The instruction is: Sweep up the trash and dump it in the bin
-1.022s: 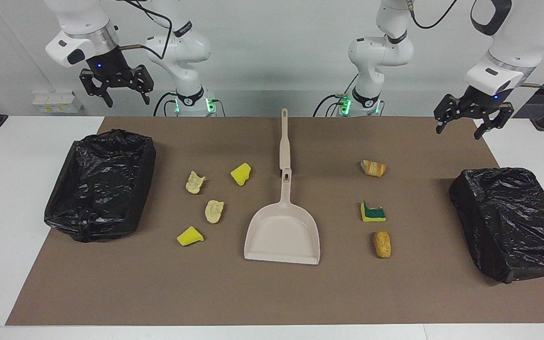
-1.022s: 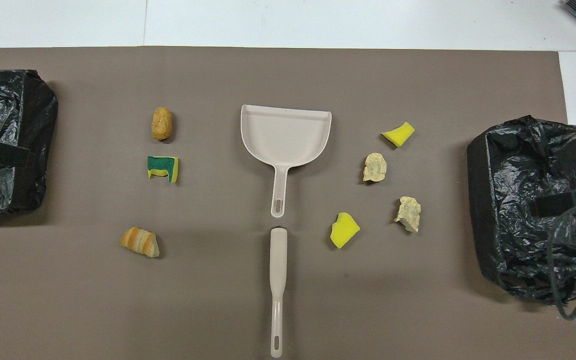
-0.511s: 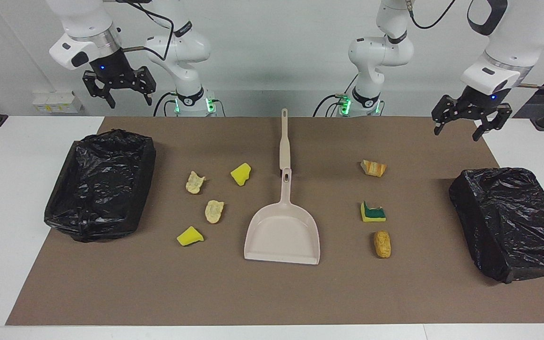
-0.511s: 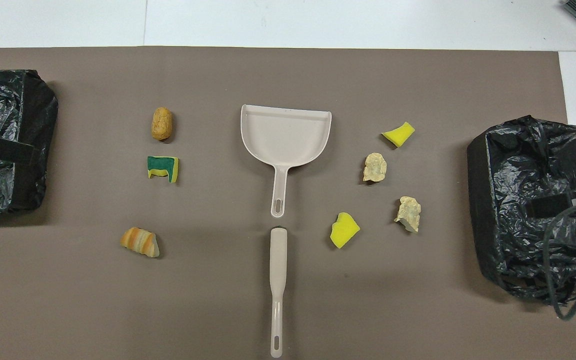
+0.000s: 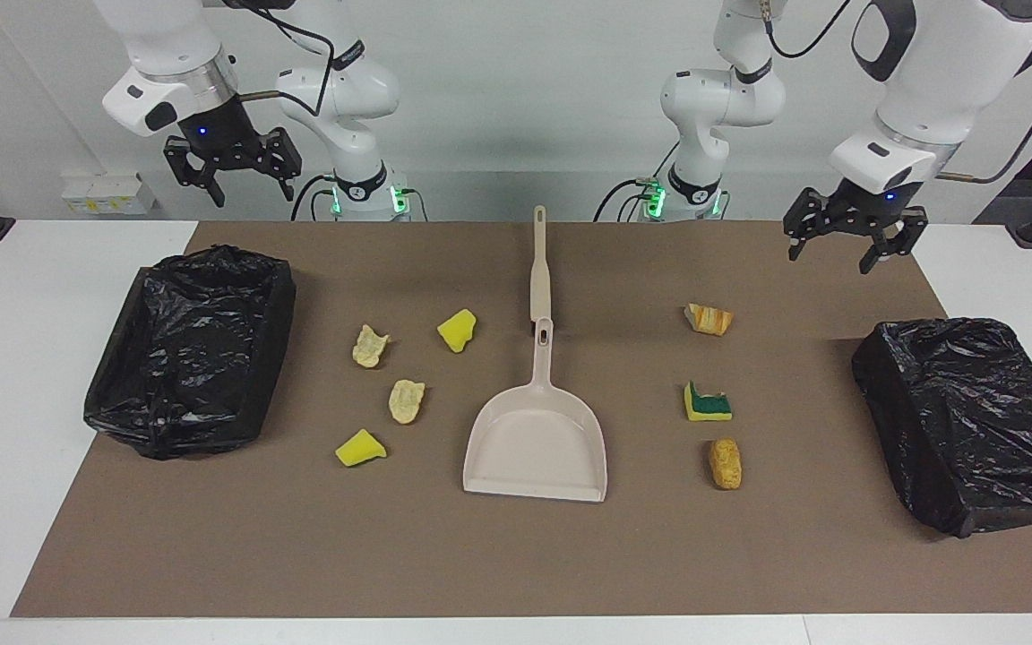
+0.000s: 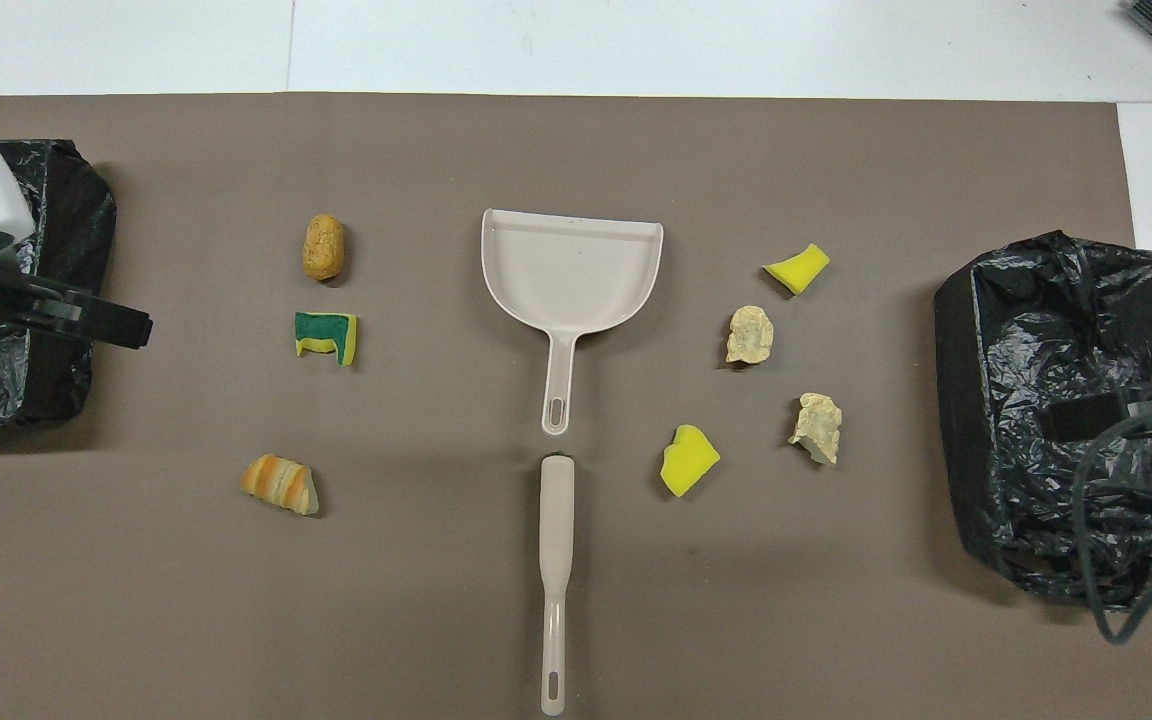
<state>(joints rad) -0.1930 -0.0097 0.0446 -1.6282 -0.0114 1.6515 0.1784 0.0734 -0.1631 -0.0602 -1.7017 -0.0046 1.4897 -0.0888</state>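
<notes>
Several scraps of trash lie on the brown mat. Two yellow sponge chunks [image 5: 457, 330] [image 5: 359, 448] and two beige foam bits [image 5: 370, 346] [image 5: 406, 400] lie toward the right arm's end. An orange striped piece [image 5: 709, 319], a yellow-green sponge [image 5: 707, 403] and a brown bread-like piece [image 5: 725, 462] lie toward the left arm's end. A bin [image 5: 189, 421] lined with black bag stands at each end, the other bin [image 5: 946, 475] by the left arm. My right gripper [image 5: 249, 190] hangs open, high over its bin. My left gripper [image 5: 829, 260] hangs open high over the inner edge of its bin.
A beige dustpan [image 5: 536, 439] lies mid-mat with its handle toward the robots. In line with that handle, nearer the robots, lies a beige brush [image 5: 539, 264]. White table [image 5: 23, 296] borders the mat. A cable [image 6: 1126, 600] hangs over the bin at the right arm's end.
My left gripper has swung a little toward the table's middle, still over the edge of its bin. My right gripper has stayed in place. Nothing on the mat moved.
</notes>
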